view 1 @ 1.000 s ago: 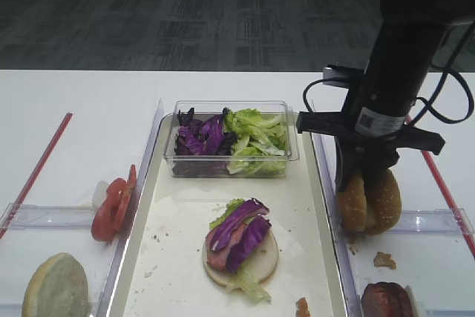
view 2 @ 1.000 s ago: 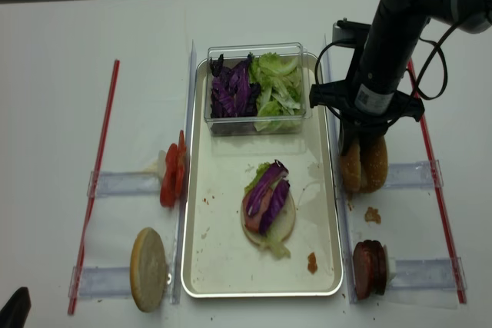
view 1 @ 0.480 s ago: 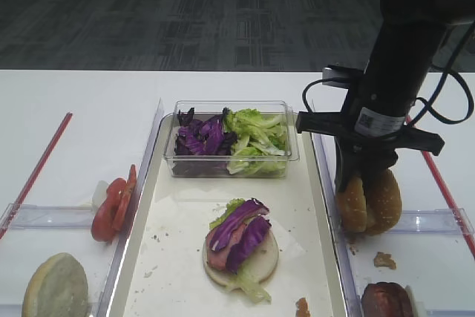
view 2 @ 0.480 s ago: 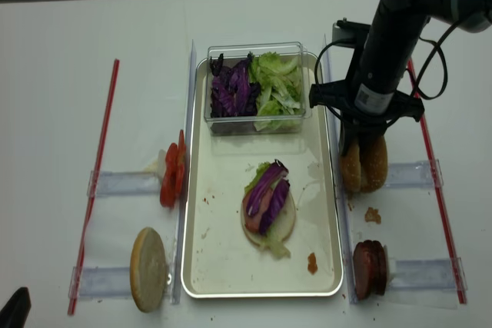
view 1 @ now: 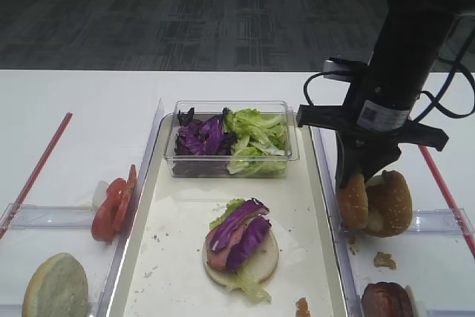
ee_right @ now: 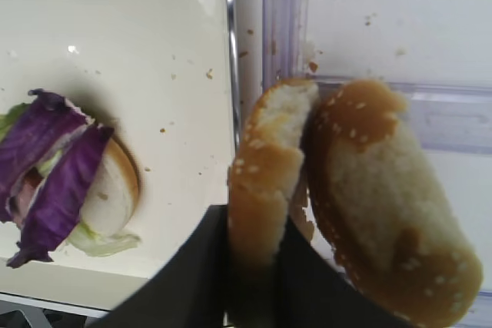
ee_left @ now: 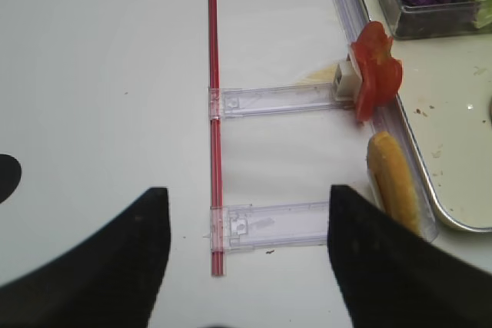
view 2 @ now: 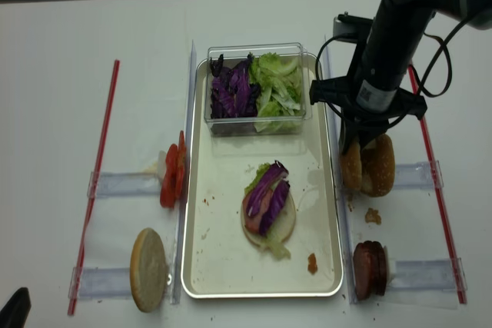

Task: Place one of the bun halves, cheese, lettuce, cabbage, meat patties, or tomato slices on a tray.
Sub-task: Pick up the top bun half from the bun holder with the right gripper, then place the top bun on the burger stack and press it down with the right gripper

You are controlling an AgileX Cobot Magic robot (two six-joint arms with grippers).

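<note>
a round, golden-brown, sesame-speckled bun top (ee_right: 265, 182) is standing on edge just right of the long pale-cream tray's (view 1: 167, 257) raised silvery rim, and the right end effector (ee_right: 254, 266) is grasping it, its dark fingers (ee_right: 204, 263) pressing either face of the bread. a second seeded bun half (ee_right: 384, 197) is leaning against it on the right, tilting away over a clear plastic holder strip (view 1: 441, 220) on the white tabletop (view 1: 82, 102). the black right arm (view 1: 397, 64) is reaching down from the upper right in both high views. on the tray's bare surface a pale bun base (view 1: 261, 257) is carrying a piece of meat, frilly light-green lettuce (view 1: 249, 284) and dark purple cabbage shreds (view 1: 241, 231), near the middle of the tray. at the tray's far end a small clear plastic tub (view 1: 231, 139) is holding more purple cabbage on its left and green lettuce on its right. a round dark reddish-brown meat patty (view 1: 386, 301) is standing near the tray's near right corner, with a crumb (view 1: 384, 260) lying between it and the buns. left of the tray, thin red tomato slices (view 1: 113, 206) are standing upright in a holder, and a pale seedless bun half (view 1: 56, 287) is sitting nearer the front. thin red strips (view 1: 37, 168) are bordering the layout on both sides. the left end effector (ee_left: 242, 259) is hanging over bare tabletop left of the tray, released, its jaws standing wide apart with nothing between them.
</note>
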